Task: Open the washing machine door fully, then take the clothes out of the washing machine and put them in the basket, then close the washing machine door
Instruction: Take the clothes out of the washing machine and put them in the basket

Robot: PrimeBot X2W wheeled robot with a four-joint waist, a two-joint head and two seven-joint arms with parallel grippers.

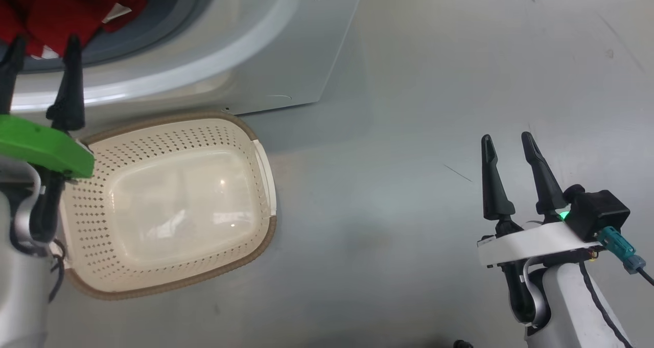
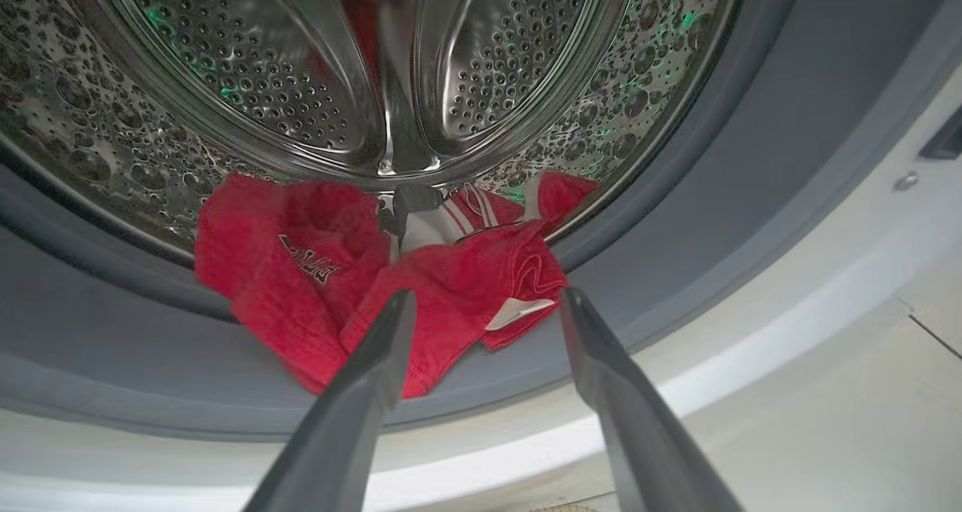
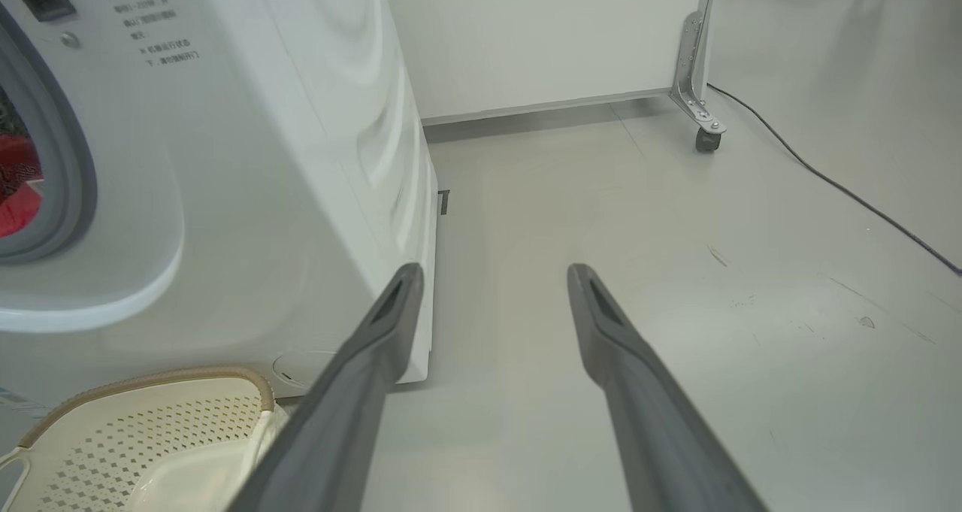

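Left gripper (image 2: 486,292) spread wide, aimed at red clothes (image 2: 301,271) heaped on the washing machine (image 2: 864,256) drum lip, centre frame; I judge it lined up to grab. Basket (image 1: 168,133) waits lower left, just below the opening, for a short drop. Right gripper (image 1: 506,136) spread, idle, lower right.

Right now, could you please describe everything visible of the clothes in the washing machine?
The clothes are red fabric, crumpled in a loose heap, with white striped trim, printed lettering and a small white tag. They lie at the front bottom of the steel drum, spilling over its lip onto the grey gasket. The open left tool points at them; contact is unclear.
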